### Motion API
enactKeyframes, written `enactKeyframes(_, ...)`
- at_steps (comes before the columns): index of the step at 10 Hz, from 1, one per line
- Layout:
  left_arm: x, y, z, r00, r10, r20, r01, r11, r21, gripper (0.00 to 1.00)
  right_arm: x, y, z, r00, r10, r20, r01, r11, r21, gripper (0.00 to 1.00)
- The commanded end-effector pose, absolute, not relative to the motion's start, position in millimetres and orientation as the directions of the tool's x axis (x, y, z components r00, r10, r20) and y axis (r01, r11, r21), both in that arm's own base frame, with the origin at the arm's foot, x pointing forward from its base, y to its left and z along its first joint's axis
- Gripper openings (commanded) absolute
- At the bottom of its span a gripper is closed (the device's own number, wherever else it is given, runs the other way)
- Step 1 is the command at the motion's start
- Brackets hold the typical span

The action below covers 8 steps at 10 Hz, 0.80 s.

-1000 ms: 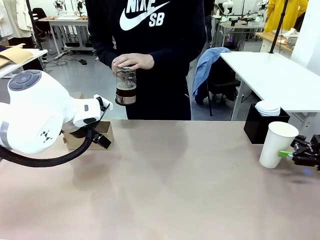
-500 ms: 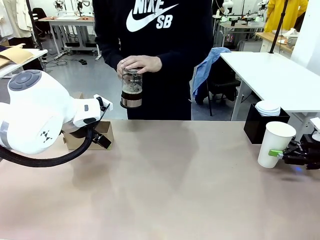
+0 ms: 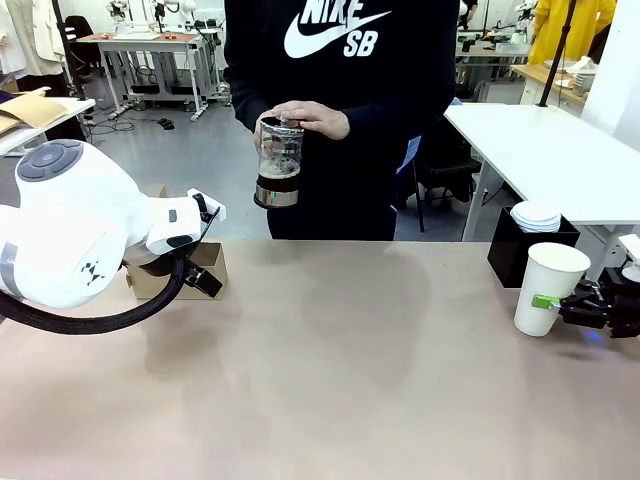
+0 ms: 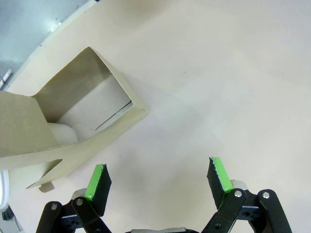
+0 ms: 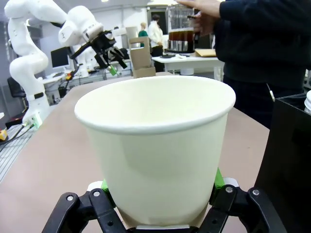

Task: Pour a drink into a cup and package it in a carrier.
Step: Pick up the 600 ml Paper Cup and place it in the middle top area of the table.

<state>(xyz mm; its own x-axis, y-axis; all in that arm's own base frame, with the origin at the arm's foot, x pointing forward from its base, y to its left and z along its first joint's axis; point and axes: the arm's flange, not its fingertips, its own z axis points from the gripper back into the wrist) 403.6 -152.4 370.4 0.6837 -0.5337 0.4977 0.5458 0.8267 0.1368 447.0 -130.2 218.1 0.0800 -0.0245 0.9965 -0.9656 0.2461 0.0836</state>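
The right tool (image 3: pixel 549 303) lay level just right of the cup (image 3: pixel 551 272), closed against both sides of its lower wall. The left tool (image 4: pixel 158 177) hung well left of the cup, pointing down, its jaws spread wide apart.

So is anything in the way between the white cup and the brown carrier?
Nothing lies on the table between the cup, held by the right tool, and the carrier. Only the open left tool hangs beside the carrier, on the cup's side.

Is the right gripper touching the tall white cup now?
Touching. In the right wrist view, the right gripper has its green pads pressed against both sides of the cup.
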Motion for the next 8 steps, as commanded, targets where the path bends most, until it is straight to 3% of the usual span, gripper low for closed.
enactKeyframes(1,403.6,-152.0,370.4,0.684,-0.533,0.498,0.546,0.827,0.135,1.00,447.2,-129.0,218.8,0.077,-0.023,0.997,-0.964,0.253,0.080,0.80)
enactKeyframes(2,403.6,-152.0,370.4,0.684,-0.533,0.498,0.546,0.827,0.135,1.00,447.0,-130.2,218.1,0.080,-0.025,0.996,-0.966,0.246,0.084,0.81)
enactKeyframes(5,403.6,-152.0,370.4,0.684,-0.533,0.498,0.546,0.827,0.135,1.00,433.6,-81.8,285.1,0.039,-0.017,0.999,-0.919,0.392,0.042,0.81)
enactKeyframes(8,403.6,-152.0,370.4,0.684,-0.533,0.498,0.546,0.827,0.135,1.00,433.8,-17.7,338.6,0.007,0.004,1.000,-0.887,0.462,0.004,0.81)
